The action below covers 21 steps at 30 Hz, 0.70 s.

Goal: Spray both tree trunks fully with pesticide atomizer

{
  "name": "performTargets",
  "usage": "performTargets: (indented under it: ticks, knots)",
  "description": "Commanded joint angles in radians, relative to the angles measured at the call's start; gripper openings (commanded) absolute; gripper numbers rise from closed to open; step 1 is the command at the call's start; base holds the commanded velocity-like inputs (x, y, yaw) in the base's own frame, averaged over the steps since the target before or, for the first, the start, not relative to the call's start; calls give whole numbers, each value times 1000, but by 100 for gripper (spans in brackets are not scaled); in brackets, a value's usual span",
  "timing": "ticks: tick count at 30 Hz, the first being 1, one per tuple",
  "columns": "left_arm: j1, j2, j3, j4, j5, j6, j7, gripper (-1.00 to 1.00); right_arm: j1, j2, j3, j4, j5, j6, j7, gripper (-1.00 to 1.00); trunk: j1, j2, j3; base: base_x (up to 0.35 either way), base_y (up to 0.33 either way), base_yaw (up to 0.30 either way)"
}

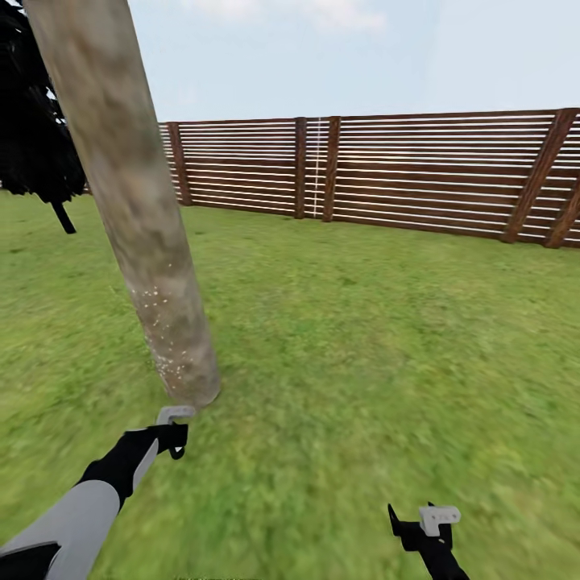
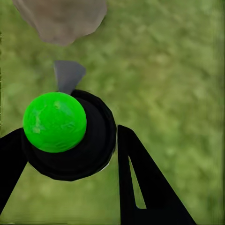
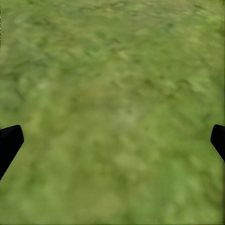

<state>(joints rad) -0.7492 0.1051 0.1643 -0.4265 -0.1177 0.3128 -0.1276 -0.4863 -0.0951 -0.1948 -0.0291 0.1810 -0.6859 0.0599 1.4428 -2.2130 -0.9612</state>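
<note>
A thick, mottled grey-brown tree trunk [image 1: 137,217] rises from the grass at left, leaning in the head view. Fine whitish pesticide specks [image 1: 159,326] dot its lower part. My left gripper [image 1: 174,437] hovers just in front of the trunk's base [image 2: 61,18]. It is shut on the pesticide atomizer [image 2: 91,140], a small black round body with a bright green ball on top and a grey nozzle [image 2: 68,75] pointing toward the trunk. My right gripper [image 1: 420,525] hangs low over bare grass at the lower right, its fingers [image 3: 8,143] wide apart and holding nothing.
Green lawn [image 1: 362,338] stretches ahead and to the right. A brown slatted wooden fence [image 1: 387,173] closes off the back. A dark thin-trunked tree [image 1: 36,145] stands at the far left behind the trunk.
</note>
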Motion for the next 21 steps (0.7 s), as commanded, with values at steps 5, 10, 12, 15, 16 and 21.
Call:
performTargets:
  ticks: [5, 10, 12, 15, 16, 21]
  knots:
    - [-1, 5, 47, 12, 19, -1, 32, -100, 0, 0, 0, 0, 0, 0, 0, 100, 0, 0, 0, 0, -271, 207]
    - [0, 1, 50, 12, 26, -3, 67, -100, 1, -5, 0, 0, 1, 0, 0, 100, 0, 0, 0, 0, -271, 10]
    - [0, 1, 50, 12, 26, -3, 68, -100, 1, -6, 0, 0, 1, 0, 0, 100, 0, 0, 0, 0, -271, 0]
    - [-1, 1, 50, 12, 26, -3, 68, -100, 2, -5, 0, 0, 0, -1, 0, 100, 0, 0, 0, 0, -271, 0]
    - [-1, 1, 50, 12, 26, -3, 68, -100, 2, -3, 0, 0, 0, 0, 0, 100, 0, 0, 0, 0, -271, 49]
    - [-1, 1, 51, 12, 26, -3, 68, -100, 2, 0, 0, 0, 0, -1, 0, 100, 0, 0, 0, 0, -271, 230]
